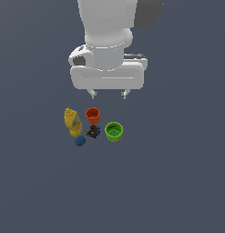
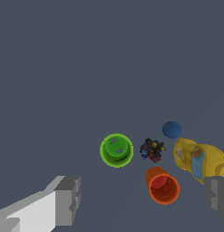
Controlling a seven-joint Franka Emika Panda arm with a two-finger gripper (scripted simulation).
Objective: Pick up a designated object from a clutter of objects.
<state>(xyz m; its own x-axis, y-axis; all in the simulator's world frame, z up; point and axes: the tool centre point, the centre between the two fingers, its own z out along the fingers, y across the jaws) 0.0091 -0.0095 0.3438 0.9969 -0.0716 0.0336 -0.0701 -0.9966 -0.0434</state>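
The designated object, a small dark spiky clump [image 1: 93, 132] [image 2: 152, 150] with coloured flecks, lies on the grey floor in the middle of the clutter. Around it stand an orange cup [image 1: 93, 115] [image 2: 163, 186], a green cup [image 1: 114, 131] [image 2: 116, 150], a blue ball [image 1: 80, 141] [image 2: 172, 129] and a yellow bottle with a blue label [image 1: 73, 122] [image 2: 199, 160] standing upright. My gripper [image 1: 108, 94] hangs open high above the floor, beyond the orange cup, holding nothing. In the wrist view its fingers [image 2: 68, 200] frame the clutter.
A flat grey floor [image 1: 177, 182] stretches all around the small cluster. The white arm body [image 1: 107, 41] fills the upper middle of the exterior view.
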